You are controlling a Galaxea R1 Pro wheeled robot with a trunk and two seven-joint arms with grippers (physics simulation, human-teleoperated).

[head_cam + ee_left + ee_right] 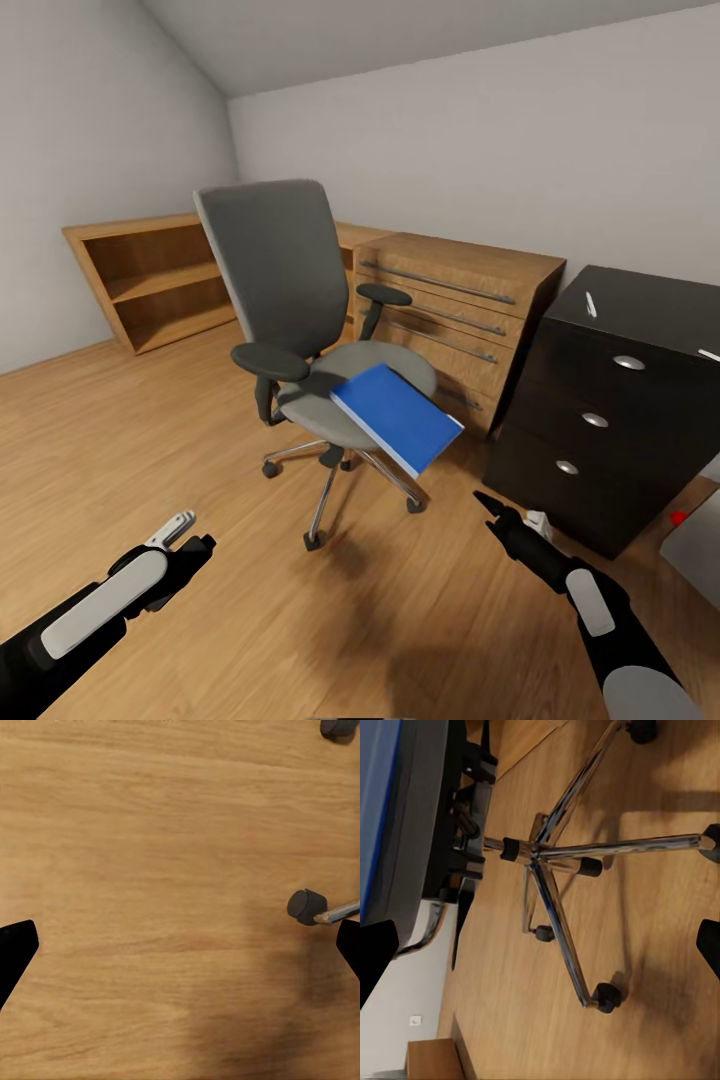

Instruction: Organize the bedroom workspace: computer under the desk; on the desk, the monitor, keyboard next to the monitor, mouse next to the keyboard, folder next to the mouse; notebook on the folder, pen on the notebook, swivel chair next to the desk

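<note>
The swivel chair (285, 290), grey with black armrests, stands mid-room on the wooden floor. The bright blue folder (397, 417) lies on its seat, overhanging the front edge. To the right is the desk's (650, 315) black drawer end, with the thin white pen (590, 304) on top. A corner of the pale computer (697, 548) with a red light shows beside it. My left gripper (185, 535) hovers low, open, left of the chair's base; its wrist view has a castor (306, 906). My right gripper (488, 500) is open, right of the chrome base (540, 855), under the folder's (375, 795) level.
A light wooden drawer unit (455, 295) stands behind the chair against the back wall. A low wooden shelf (150, 275) sits at the left under the sloped ceiling. Open wooden floor (330, 620) lies between me and the chair.
</note>
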